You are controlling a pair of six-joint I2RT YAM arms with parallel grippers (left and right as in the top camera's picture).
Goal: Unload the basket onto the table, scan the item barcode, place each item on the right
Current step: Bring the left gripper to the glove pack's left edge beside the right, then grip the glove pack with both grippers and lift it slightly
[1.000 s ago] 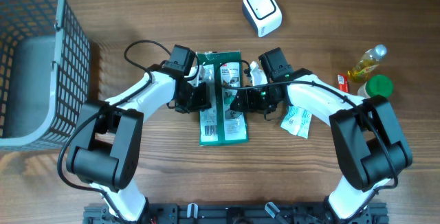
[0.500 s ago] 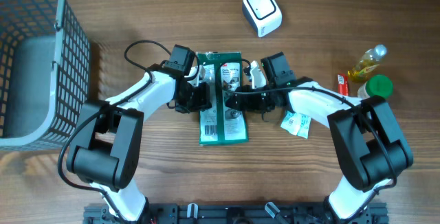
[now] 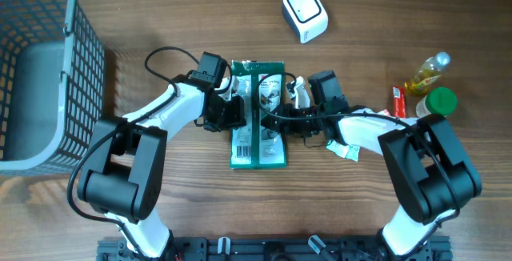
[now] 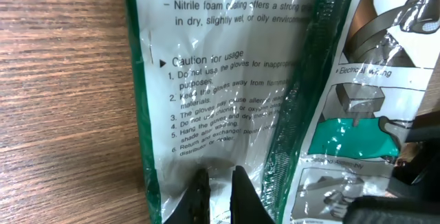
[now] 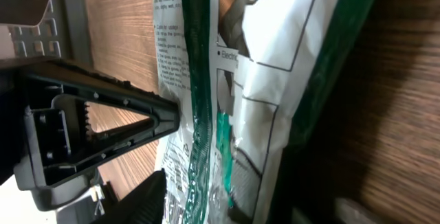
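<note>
Looks like a pretend shop till set up in a robot lab. Shop bits: a grey plastic shopping basket (image 3: 83, 75) at the side, a small white barcode scanner (image 3: 305, 14) at the back, & stuff you buy, e.g. a glove pack (image 3: 258, 145) w/ a barcode, a bottle of yellow liquid (image 3: 426, 72), sth w/ a green lid (image 3: 439, 100). Lab bits: left arm (image 3: 172, 109) & right arm (image 3: 370, 130), both white & black w/ cables, on a plain wooden tabletop (image 3: 160, 13).

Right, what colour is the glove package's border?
Green; the glove package shows it best in the left wrist view.
</note>
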